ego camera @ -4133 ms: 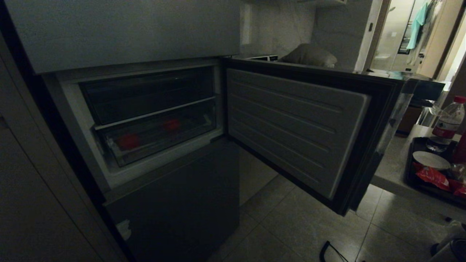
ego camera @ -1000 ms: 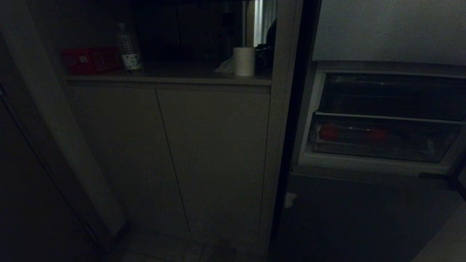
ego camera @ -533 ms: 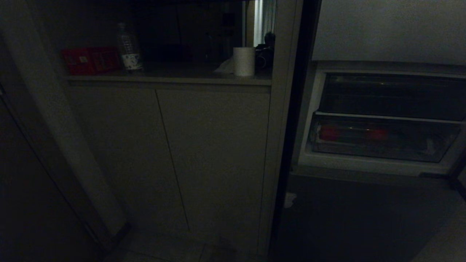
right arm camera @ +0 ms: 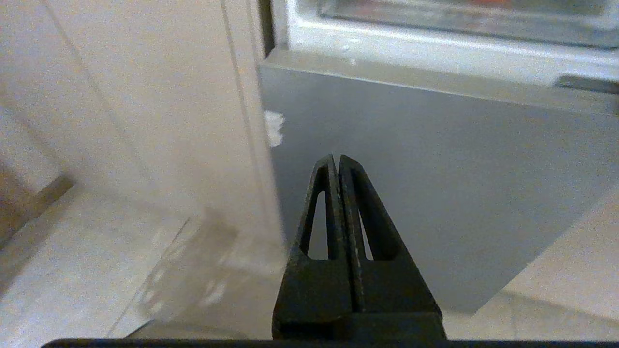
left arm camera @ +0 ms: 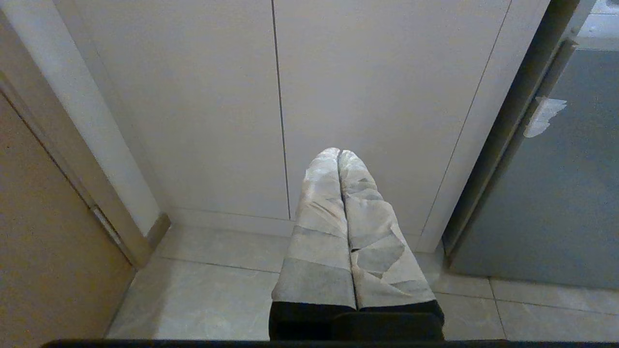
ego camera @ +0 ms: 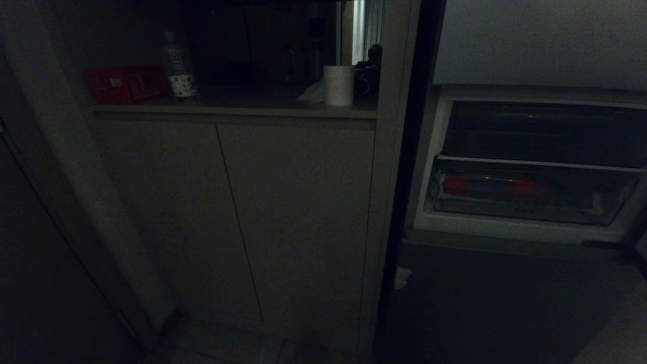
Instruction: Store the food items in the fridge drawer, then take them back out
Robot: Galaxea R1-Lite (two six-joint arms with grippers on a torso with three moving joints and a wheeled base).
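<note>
Head view first: it's pretty dim, but the fridge drawer (ego camera: 530,194) sits on the right, pushed in under the darker compartment (ego camera: 546,132). Through its clear front you can make out two red blobs, so the food items are inside: one red item (ego camera: 457,185) at the left end, the other red item (ego camera: 524,187) a bit right of it, apart from each other. To the left there's a cabinet (ego camera: 237,212) with a shelf holding a red box (ego camera: 126,84), a bottle (ego camera: 178,65) and a paper roll (ego camera: 338,85). Neither arm shows here.

Left wrist view: the left gripper (left arm camera: 340,155) has its cloth-wrapped fingers pressed together with nothing between them, hanging low over the floor tiles (left arm camera: 217,285) in front of the cabinet doors. Looks parked to me.

Right wrist view: the right gripper (right arm camera: 337,159) is clenched too, black fingers flat against each other, empty. It points at the grey lower fridge door (right arm camera: 435,183), with the white frame (right arm camera: 435,46) and the bottom edge of the drawer just above that.

So my read: the storing half looks done, since both items are in the closed drawer. What's left is the whole second half: pull the drawer out, grab each item, and take them out.
</note>
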